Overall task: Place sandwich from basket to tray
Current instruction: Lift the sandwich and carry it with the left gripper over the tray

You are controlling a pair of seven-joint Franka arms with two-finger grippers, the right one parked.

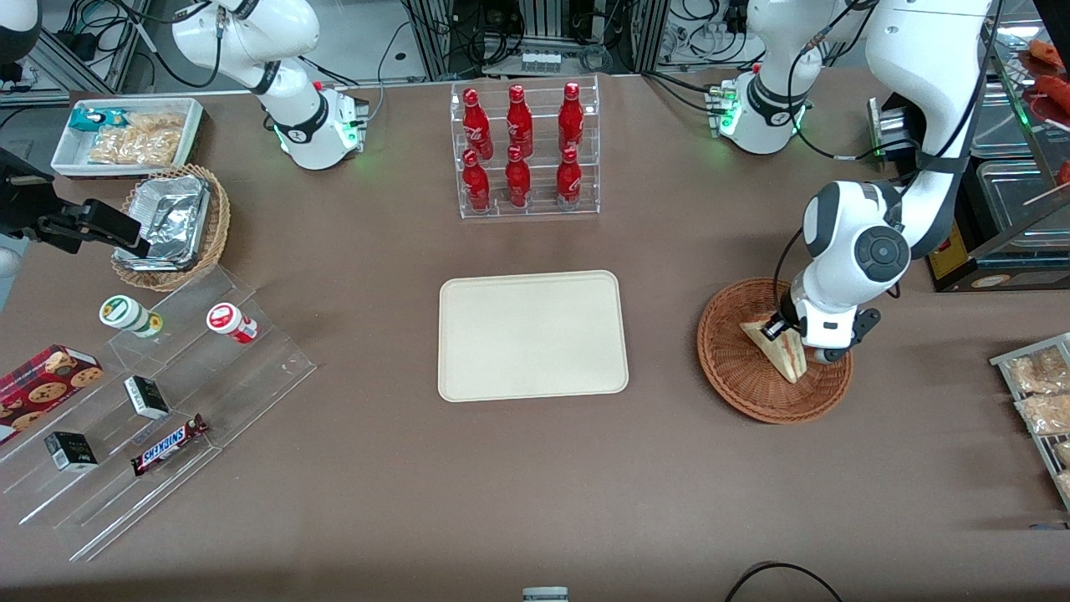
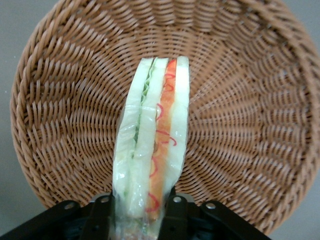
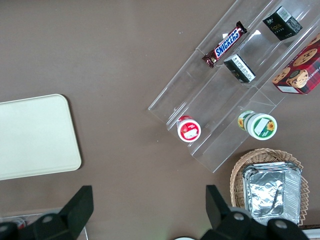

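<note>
One sandwich (image 1: 779, 349) standing on edge in one round reddish-brown basket (image 1: 736, 380), toward the working arm's end of the table. One gripper (image 1: 790, 333) low inside that basket, jaws pinching the sandwich at its upper end, one finger (image 2: 100, 212) on each bread face. Cut edge turned up to the wrist camera: white bread, green leaf, red strips, all under clear wrap. Lower tip of the sandwich touching the weave.

One cream tray (image 1: 532, 334) flat at the middle of the table, bare, well apart from the basket.

Six red bottles (image 1: 518, 146) in one clear rack (image 1: 585, 205) near the table edge farthest from the front camera, in two rows of three.

Toward the parked arm's end: one tan basket (image 1: 216, 242) holding one foil container (image 1: 171, 221); one white bin (image 1: 67, 146) of snack bags at the corner; one clear stepped stand (image 1: 276, 368) carrying two round tubs (image 1: 129, 315), two small dark boxes (image 1: 146, 396), one chocolate bar (image 1: 170, 444) and one cookie box (image 1: 46, 380).
</note>
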